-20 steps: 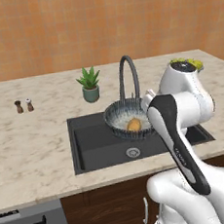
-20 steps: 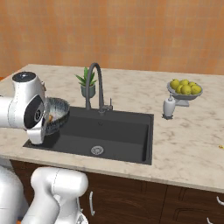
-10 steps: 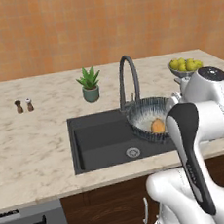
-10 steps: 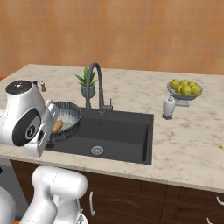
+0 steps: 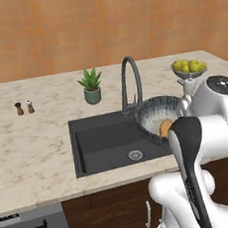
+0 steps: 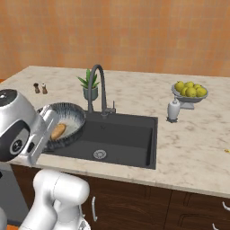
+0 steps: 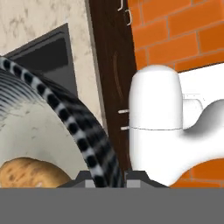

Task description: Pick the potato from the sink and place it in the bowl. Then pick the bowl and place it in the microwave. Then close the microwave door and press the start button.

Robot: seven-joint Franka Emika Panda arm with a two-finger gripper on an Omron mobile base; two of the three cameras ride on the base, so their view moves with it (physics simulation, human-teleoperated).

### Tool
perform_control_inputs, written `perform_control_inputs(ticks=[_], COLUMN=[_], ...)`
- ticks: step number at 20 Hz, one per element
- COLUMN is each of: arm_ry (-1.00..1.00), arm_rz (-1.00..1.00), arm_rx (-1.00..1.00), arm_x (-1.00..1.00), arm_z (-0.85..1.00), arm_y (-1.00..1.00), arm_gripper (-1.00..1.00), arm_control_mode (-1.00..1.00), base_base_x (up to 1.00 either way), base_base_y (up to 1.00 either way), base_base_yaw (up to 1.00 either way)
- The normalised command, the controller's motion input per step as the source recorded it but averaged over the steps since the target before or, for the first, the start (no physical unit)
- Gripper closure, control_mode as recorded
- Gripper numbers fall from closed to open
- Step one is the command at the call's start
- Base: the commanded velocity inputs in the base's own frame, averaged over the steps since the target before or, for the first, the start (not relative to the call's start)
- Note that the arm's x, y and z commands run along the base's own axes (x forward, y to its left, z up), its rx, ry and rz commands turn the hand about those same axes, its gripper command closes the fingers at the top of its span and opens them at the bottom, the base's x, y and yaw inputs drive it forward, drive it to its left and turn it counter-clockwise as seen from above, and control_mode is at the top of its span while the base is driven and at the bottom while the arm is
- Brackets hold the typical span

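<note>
A: Over the right half of the large black rectangular sink (image 5: 108, 139), what is the arm carrying?

B: One wide shallow bowl (image 5: 158, 113) with a dark blue-grey streaked rim and a pale inside, held up off the counter. One small orange-tan oval potato (image 5: 166, 127) lies inside it, against the low side nearest the arm.

A: And the two-finger gripper (image 7: 106, 177)?

B: In the hand view its two dark tips sit either side of the bowl's streaked rim, so it is clamped on the bowl. The potato shows at the lower left of that view, inside the rim.

A: How does the right base view place it?

B: There the bowl (image 6: 64, 123) hangs over the sink's left edge, tilted, with the potato (image 6: 58, 131) on its lower side next to the white wrist.

A: What else can you count?

B: One tall dark arched faucet (image 5: 131, 84) behind the basin, one round steel drain (image 5: 135, 155) in its floor. One small green plant in a grey pot (image 5: 91, 86) beside the faucet. Two little shakers (image 5: 24, 107) standing close together far along the marble counter (image 5: 34, 144). One small bowl of yellow round fruits (image 6: 189, 91) on a stand, and one white bottle (image 6: 173, 109) just beside it.
</note>
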Motion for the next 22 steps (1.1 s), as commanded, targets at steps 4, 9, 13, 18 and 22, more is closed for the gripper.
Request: perform_control_inputs(ticks=[4, 9, 13, 18, 22], arm_ry=[-0.07, 0.00, -0.01, 0.00, 0.00], arm_rz=[-0.70, -0.86, -0.59, 0.15, 0.20], arm_rx=[0.00, 0.01, 0.01, 0.07, 0.04], arm_x=[-0.29, -0.17, 0.01, 0.44, 0.19], arm_z=[-0.05, -0.14, -0.03, 0.03, 0.01], arm_y=[0.08, 0.02, 0.02, -0.38, -0.23], arm_gripper=[1.00, 1.00, 1.00, 1.00, 1.00], arm_control_mode=[-1.00, -1.00, -1.00, -1.00, -1.00], base_base_x=[0.00, 0.00, 0.00, 0.00, 0.00], base_base_y=[0.00, 0.00, 0.00, 0.00, 0.00], base_base_yaw=[0.00, 0.00, 0.00, 0.00, 0.00])
